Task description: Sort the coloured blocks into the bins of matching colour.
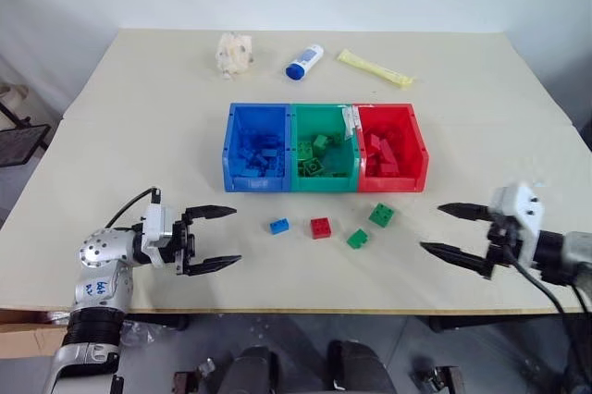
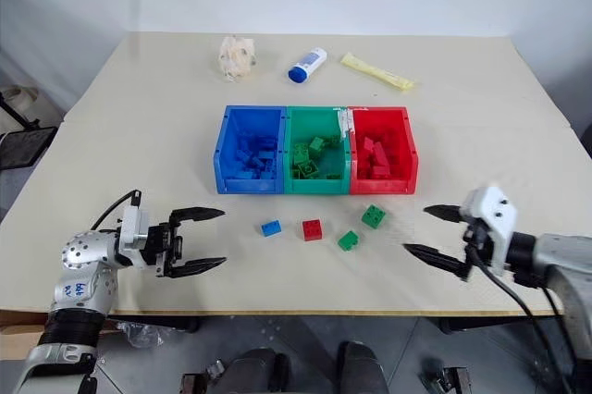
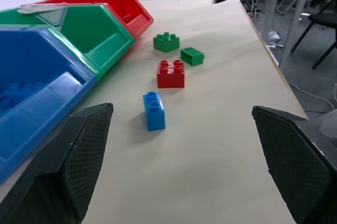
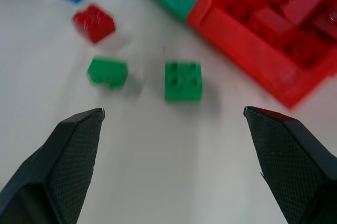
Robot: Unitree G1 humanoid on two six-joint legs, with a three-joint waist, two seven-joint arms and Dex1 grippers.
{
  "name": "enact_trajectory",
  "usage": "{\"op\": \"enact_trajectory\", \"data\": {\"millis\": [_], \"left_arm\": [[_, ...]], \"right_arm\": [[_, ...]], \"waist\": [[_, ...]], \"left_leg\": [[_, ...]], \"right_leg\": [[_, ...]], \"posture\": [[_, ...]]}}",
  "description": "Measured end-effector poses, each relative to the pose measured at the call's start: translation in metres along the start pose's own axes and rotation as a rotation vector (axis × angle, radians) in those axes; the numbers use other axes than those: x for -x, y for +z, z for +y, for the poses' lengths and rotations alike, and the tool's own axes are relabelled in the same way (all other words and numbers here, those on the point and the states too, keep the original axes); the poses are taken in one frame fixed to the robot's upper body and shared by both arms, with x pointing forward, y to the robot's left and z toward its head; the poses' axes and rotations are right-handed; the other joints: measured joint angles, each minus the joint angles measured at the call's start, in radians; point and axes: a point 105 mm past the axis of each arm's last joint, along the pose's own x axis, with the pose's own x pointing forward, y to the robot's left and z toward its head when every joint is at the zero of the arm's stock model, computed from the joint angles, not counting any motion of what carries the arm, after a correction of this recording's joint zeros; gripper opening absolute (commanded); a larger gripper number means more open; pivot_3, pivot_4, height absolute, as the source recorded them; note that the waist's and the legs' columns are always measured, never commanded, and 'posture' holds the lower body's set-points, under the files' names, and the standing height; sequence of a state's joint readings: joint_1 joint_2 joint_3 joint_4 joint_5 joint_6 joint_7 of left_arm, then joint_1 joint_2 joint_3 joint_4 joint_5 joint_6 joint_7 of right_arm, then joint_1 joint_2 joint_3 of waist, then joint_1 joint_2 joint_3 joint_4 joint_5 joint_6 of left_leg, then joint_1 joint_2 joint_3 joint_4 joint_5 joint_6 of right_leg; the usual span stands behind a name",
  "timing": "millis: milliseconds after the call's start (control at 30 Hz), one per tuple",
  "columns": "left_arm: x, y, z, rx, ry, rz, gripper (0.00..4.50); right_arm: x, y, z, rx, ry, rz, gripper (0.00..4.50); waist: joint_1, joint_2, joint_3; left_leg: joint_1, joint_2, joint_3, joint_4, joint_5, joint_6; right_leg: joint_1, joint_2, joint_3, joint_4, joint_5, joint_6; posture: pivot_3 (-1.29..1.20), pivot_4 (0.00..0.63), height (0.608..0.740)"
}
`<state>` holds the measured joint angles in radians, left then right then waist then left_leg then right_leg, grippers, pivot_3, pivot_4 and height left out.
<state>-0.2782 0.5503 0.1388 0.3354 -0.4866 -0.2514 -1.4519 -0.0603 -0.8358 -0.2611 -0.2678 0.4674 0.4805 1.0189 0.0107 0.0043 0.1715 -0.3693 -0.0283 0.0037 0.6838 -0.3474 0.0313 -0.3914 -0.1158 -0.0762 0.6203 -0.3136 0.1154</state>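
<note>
On the table sit studded bricks: blue brick (image 1: 278, 226), red brick (image 1: 320, 227), two green bricks (image 1: 380, 215); left gripper (image 1: 215, 239) and right gripper (image 1: 451, 229) both spread wide, empty.

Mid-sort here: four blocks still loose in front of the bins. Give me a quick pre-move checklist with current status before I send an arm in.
1. Left end effector open and holding nothing: ok.
2. Right end effector open and holding nothing: ok.
3. Loose blocks standing apart for a clean pick: ok. The blue block, red block, small green block and larger green block do not touch one another.
4. Bins open and reachable: ok. The blue bin, green bin and red bin all have room.
5. Path from blocks to bins free: ok, bare table between them.
6. White strip on the green-red divider out of the way: cannot tell.
</note>
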Motion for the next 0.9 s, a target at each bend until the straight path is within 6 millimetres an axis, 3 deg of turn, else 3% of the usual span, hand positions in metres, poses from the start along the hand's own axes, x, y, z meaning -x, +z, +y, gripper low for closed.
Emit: {"op": "enact_trajectory", "data": {"millis": [233, 367, 467, 700, 900], "left_arm": [[-0.001, 0.0, -0.002, -0.002, 0.012, -0.003, 4.5], [-0.003, 0.002, -0.001, -0.012, 0.017, -0.007, 4.5], [-0.004, 0.004, -0.001, -0.022, 0.017, -0.01, 4.5], [-0.007, 0.004, -0.001, -0.019, 0.019, -0.019, 4.5], [-0.009, 0.003, -0.001, -0.019, 0.017, -0.02, 4.5]], "right_arm": [[-0.047, -0.015, -0.009, -0.072, -0.043, -0.021, 4.44], [-0.062, -0.025, -0.007, -0.1, -0.036, -0.011, 4.44], [-0.068, -0.03, -0.01, -0.108, -0.061, -0.013, 3.86], [-0.069, -0.031, -0.013, -0.106, -0.09, -0.016, 1.52], [-0.067, -0.016, -0.005, -0.063, -0.064, -0.051, 1.48]], "waist": [[0.002, 0.0, 0.0], [0.001, 0.0, 0.0], [0.0, 0.0, 0.0], [-0.001, 0.0, 0.0], [-0.007, 0.0, 0.0]], "left_leg": [[-0.001, 0.0, 0.0, 0.0, 0.0, 0.0], [-0.001, 0.0, 0.0, 0.0, 0.0, 0.0], [-0.001, 0.0, 0.0, 0.0, 0.0, 0.0], [-0.001, 0.0, 0.0, 0.0, 0.0, 0.0], [-0.001, 0.0, 0.0, 0.0, 0.0, 0.0]], "right_leg": [[0.0, 0.0, -0.001, 0.001, 0.0, 0.0], [0.0, 0.0, -0.001, 0.002, 0.0, 0.0], [0.0, 0.0, -0.001, 0.002, 0.0, 0.0], [0.0, 0.001, -0.001, 0.002, 0.0, 0.0], [0.0, 0.001, -0.001, 0.002, 0.0, 0.0]], "posture": [[0.0, 0.15, 0.74], [0.0, 0.15, 0.74], [0.0, 0.15, 0.74], [0.0, 0.15, 0.74], [0.0, 0.15, 0.74]]}}
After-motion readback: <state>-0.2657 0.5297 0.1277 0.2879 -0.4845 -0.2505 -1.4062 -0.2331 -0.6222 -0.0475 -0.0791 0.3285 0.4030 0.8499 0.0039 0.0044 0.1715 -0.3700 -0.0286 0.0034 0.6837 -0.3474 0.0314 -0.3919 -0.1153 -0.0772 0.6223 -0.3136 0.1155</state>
